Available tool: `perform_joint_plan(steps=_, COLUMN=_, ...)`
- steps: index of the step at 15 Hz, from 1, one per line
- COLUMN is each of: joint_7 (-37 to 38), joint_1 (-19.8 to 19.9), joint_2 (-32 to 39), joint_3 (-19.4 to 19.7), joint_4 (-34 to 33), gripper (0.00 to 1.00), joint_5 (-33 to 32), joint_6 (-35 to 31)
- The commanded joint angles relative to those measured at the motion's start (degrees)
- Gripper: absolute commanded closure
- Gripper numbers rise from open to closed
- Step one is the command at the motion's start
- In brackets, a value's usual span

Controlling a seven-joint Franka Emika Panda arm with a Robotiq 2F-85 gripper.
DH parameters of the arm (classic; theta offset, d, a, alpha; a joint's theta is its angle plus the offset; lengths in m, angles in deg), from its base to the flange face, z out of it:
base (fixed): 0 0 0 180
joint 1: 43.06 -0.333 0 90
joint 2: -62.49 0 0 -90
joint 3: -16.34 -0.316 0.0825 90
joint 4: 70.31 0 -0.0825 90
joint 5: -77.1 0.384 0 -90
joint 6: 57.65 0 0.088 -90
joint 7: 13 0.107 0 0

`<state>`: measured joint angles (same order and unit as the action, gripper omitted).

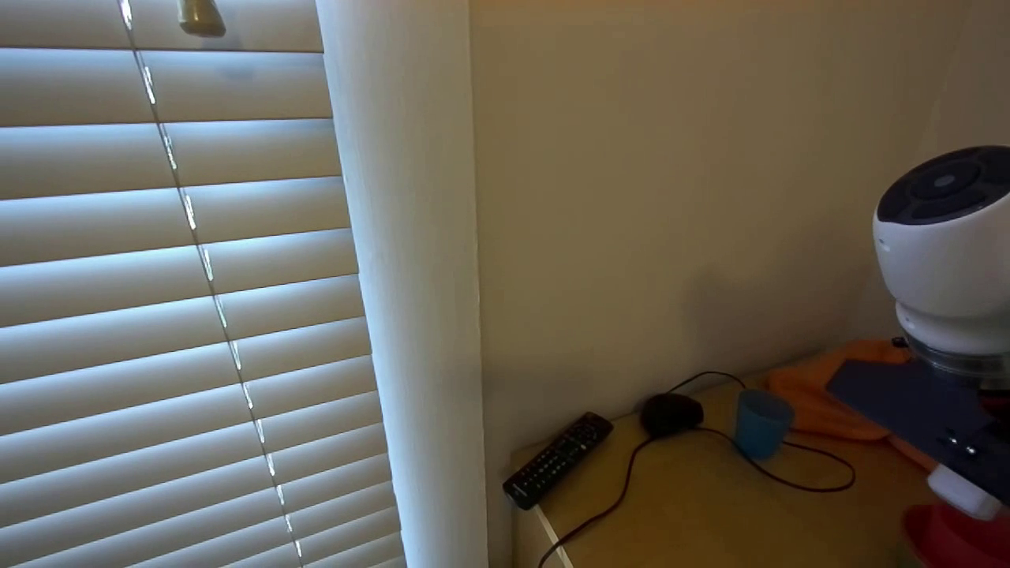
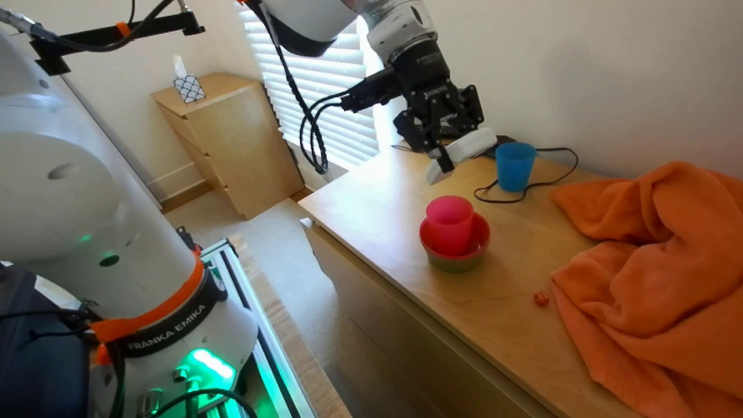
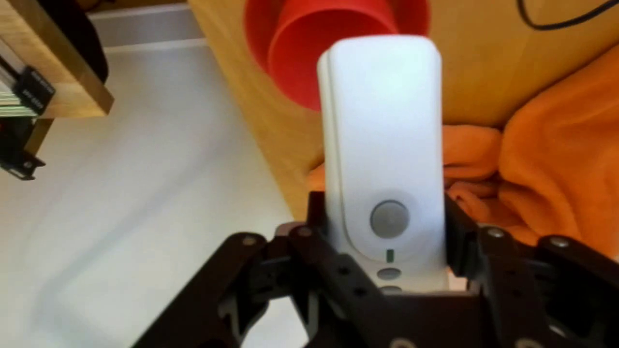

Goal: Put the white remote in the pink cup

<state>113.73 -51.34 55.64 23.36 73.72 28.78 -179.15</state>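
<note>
The white remote (image 2: pixel 464 146) is held between the fingers of my gripper (image 2: pixel 458 152), tilted, in the air above the wooden top. In the wrist view the remote (image 3: pixel 384 135) lies lengthwise between both fingertips (image 3: pixel 387 227), its far end overlapping the view of the pink cup (image 3: pixel 307 67). In an exterior view the cup (image 2: pixel 450 223) stands inside a red-lined bowl (image 2: pixel 483 237), below and apart from the remote. The remote's end also shows in an exterior view (image 1: pixel 964 492), over the red bowl (image 1: pixel 919 532) at the frame's edge.
A blue cup (image 2: pixel 515 168) with a dark cable around it stands behind the bowl. A longer black remote (image 1: pixel 559 460) and a black object (image 1: pixel 671 414) lie near the wall. An orange cloth (image 2: pixel 662 278) and a small red die (image 2: pixel 541 299) lie on the wooden top (image 2: pixel 371 191).
</note>
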Motion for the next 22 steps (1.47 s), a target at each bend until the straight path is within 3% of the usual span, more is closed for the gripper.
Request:
perform_joint_plan(steps=1, joint_7=2.2, joint_1=3.4, joint_2=-3.1, joint_3=-5.1, joint_4=2.9, gripper=0.69, joint_5=0.2, joint_6=5.5)
perform_joint_plan(steps=13, joint_7=-3.9, joint_1=7.2, joint_2=0.8, joint_3=-6.4, joint_4=-0.2, gripper=0.69, joint_5=-0.7, joint_6=7.0)
perform_joint_plan(steps=20, joint_7=-3.3, joint_1=7.8, joint_2=5.3, joint_3=-6.3, joint_4=-3.3, gripper=0.69, joint_5=-0.1, joint_6=9.0)
perform_joint_plan(steps=21, joint_7=-3.4, joint_1=7.7, joint_2=5.8, joint_3=-6.5, joint_4=-3.6, gripper=0.55, joint_5=0.0, joint_6=9.6)
perform_joint_plan(steps=22, joint_7=-3.3, joint_1=7.5, joint_2=6.2, joint_3=-6.5, joint_4=-3.7, gripper=0.19, joint_5=-0.1, joint_6=9.7)
